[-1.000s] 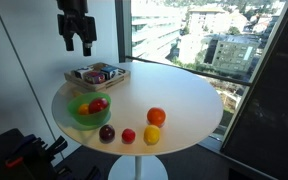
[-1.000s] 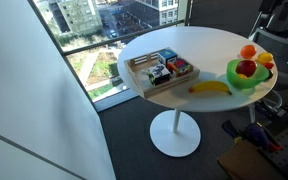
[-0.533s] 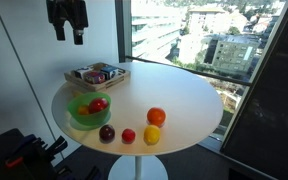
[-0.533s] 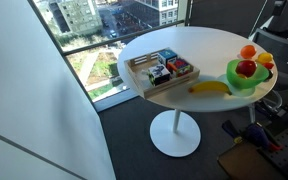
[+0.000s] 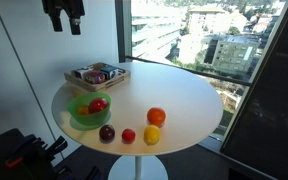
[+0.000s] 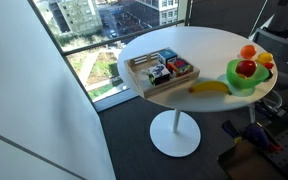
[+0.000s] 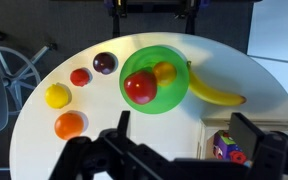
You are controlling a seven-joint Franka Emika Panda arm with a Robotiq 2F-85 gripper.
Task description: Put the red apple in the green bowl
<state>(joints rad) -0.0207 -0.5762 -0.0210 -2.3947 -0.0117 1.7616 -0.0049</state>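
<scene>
The red apple (image 7: 140, 87) lies inside the green bowl (image 7: 174, 62), beside a small orange fruit; both also show in both exterior views, apple (image 5: 97, 104) in bowl (image 5: 76, 118) and apple (image 6: 246, 69) in bowl (image 6: 237, 82). My gripper (image 5: 63, 23) hangs high above the table's back left, well clear of the bowl. In the wrist view its fingers (image 7: 184, 132) are spread wide with nothing between them.
A round white table (image 5: 184, 95) holds a wooden tray of blocks (image 5: 97, 75), a banana (image 7: 216, 90), an orange fruit (image 5: 156, 116), a yellow fruit (image 5: 151, 134), a small red fruit (image 5: 128, 135) and a maroon fruit (image 5: 106, 132). A window stands behind.
My gripper has risen. The apple and the bowl have stayed put.
</scene>
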